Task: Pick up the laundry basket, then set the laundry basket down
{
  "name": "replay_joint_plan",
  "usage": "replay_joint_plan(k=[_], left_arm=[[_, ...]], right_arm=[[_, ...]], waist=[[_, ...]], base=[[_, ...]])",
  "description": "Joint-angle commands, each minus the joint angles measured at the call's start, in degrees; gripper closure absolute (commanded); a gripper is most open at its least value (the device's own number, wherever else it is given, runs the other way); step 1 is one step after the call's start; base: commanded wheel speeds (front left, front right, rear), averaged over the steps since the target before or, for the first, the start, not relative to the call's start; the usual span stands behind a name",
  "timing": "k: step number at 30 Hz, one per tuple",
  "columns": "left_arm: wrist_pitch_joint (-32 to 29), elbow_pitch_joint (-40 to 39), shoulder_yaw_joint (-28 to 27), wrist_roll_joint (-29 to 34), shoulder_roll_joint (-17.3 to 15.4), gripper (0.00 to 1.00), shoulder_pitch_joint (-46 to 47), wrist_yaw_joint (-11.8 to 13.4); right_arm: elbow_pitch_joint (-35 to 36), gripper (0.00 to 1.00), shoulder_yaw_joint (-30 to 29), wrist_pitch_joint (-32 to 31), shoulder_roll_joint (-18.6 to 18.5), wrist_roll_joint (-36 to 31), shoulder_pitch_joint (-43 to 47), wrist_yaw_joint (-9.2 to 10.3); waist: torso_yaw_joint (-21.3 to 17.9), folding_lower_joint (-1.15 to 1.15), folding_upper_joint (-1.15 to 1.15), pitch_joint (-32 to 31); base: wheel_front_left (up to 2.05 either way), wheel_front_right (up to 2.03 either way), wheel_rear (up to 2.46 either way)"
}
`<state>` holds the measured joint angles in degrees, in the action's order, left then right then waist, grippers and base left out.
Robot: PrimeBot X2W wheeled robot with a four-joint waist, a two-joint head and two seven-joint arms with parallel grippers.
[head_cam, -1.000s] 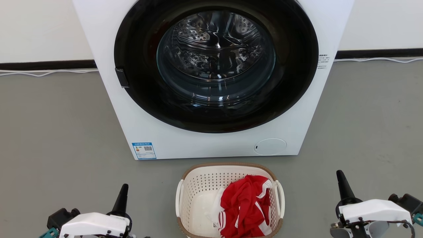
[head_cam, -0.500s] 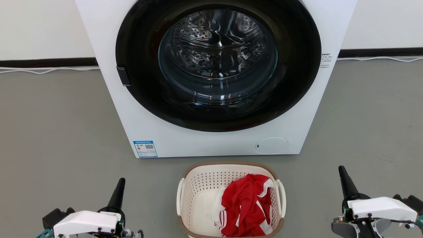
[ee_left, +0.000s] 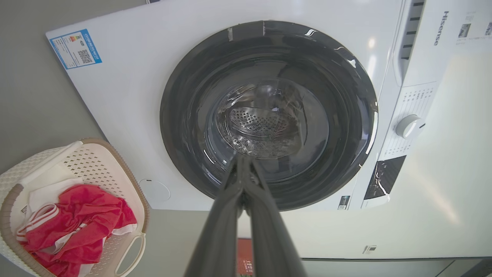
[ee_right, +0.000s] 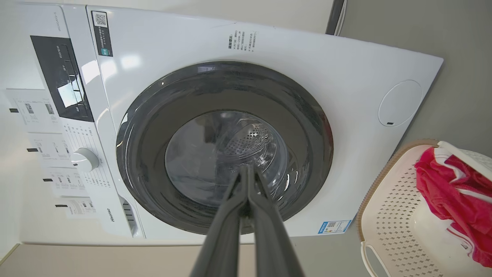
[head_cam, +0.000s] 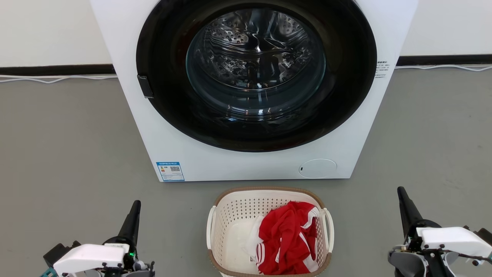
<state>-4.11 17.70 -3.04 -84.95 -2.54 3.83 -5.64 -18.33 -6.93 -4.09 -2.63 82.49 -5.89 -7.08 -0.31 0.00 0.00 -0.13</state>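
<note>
The laundry basket stands on the grey floor right in front of the washer, cream perforated plastic with a brown rim band and white loop handles at its sides. A red garment with white stripes and a white cloth lie in it. My left gripper is shut and empty, over the floor well to the left of the basket. My right gripper is shut and empty, well to its right. The left wrist view has the left gripper with the basket at lower left. The right wrist view has the right gripper with the basket at lower right.
A white front-loading washer with a closed round glass door stands just behind the basket. White cables run along the wall base. Bare grey floor lies on both sides of the washer and basket.
Both grippers have drifted slightly outward from the basket and up the head view, staying shut. The whole picture has shifted a little; the basket stays where it was.
</note>
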Motion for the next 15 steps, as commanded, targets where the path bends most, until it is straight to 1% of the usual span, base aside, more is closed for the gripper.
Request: replay_joint_plan(k=[1, 11, 15], left_arm=[[-0.7, -2.2, -2.1, -1.8, -0.5, 1.0, 2.3, -1.0], [-2.4, -3.6, -3.5, -7.2, -0.3, 1.0, 2.4, -1.8], [-2.4, -3.6, -3.5, -7.2, -0.3, 1.0, 2.4, -1.8]], right_arm=[[2.5, 1.0, 1.0, -0.7, -0.2, 2.5, -0.6, -0.38], [4.3, 1.0, 0.4, -2.4, -0.2, 9.7, -0.3, -0.41], [4.3, 1.0, 0.4, -2.4, -0.2, 9.7, -0.3, -0.41]], waist=[[0.0, 0.0, 0.0, 0.0], [0.3, 0.0, 0.0, 0.3], [0.3, 0.0, 0.0, 0.3]], base=[[0.0, 0.0, 0.0], [0.0, 0.0, 0.0], [0.0, 0.0, 0.0]])
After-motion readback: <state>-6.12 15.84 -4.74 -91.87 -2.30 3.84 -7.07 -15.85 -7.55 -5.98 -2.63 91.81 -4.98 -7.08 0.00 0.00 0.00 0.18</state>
